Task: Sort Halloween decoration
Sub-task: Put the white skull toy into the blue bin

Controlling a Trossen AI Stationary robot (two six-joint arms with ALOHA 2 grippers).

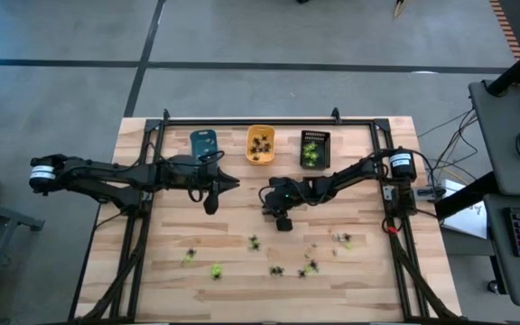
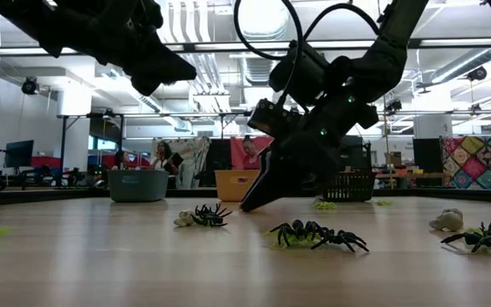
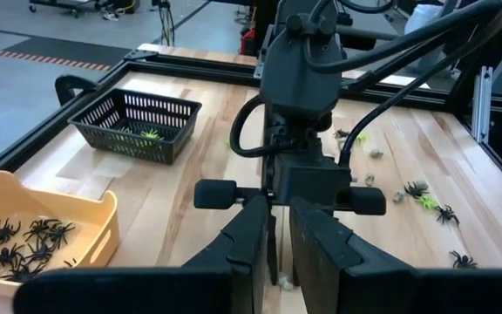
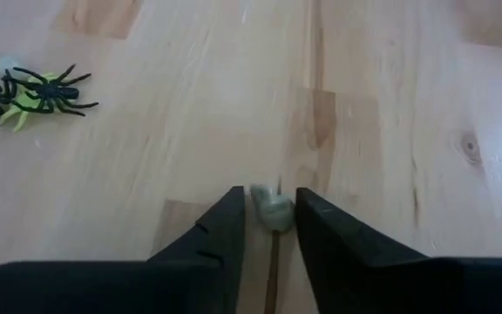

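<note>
The Halloween decoration is small figures scattered on the wooden table: black spiders (image 2: 318,233), yellow-green spiders (image 1: 216,270) and pale skull-like lumps. My right gripper (image 4: 270,218) is low at the table's middle, slanting down, its fingers closed on a pale figure (image 4: 271,206). My left gripper (image 3: 279,235) hangs shut and empty above the table (image 1: 233,184), left of the right one. At the far edge stand a blue tray (image 1: 203,142), an orange tray (image 1: 260,144) holding black spiders, and a black basket (image 1: 315,149) holding yellow-green ones. My right gripper pinches the pale figure (image 4: 273,211) between its two fingertips, one on each side. The fingers slant down at it from the table's right. The figure still rests on the tabletop.
A black spider lying on a yellow-green one (image 4: 37,92) sits a little way from the right gripper. More loose figures are spread along the near half of the table (image 1: 310,266). A black frame rail (image 1: 269,120) runs behind the trays.
</note>
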